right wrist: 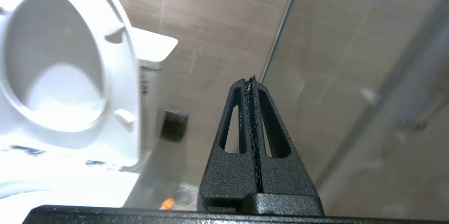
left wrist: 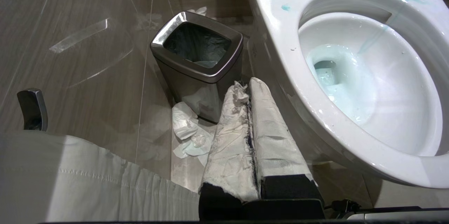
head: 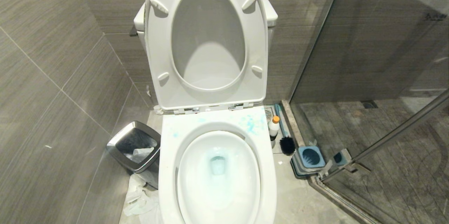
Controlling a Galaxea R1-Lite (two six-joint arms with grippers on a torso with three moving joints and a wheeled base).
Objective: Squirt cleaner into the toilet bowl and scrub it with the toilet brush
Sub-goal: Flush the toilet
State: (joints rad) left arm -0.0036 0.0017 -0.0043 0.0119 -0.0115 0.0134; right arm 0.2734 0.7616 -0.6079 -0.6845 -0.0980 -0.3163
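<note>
The white toilet bowl (head: 168,153) stands with seat and lid raised; pale teal water lies in it and blue-teal splashes mark the rim's back right. The cleaner (head: 274,126), white with an orange cap, stands on the floor right of the bowl. The toilet brush (head: 285,136) lies beside it, black head toward me. Neither arm shows in the head view. My left gripper (left wrist: 247,83), its fingers wrapped in white cloth, is shut and empty, low beside the bowl's (left wrist: 280,41) left flank. My right gripper (right wrist: 249,80) is shut on nothing, raised and aimed at the tiled wall beside the tank; the orange cap (right wrist: 167,203) shows below.
A steel-rimmed waste bin (head: 121,142) stands left of the toilet, with crumpled tissue (head: 140,197) on the floor in front of it. The blue-grey brush holder (head: 310,156) sits right of the brush, against the glass shower partition (head: 368,59). Tiled walls close in left and behind.
</note>
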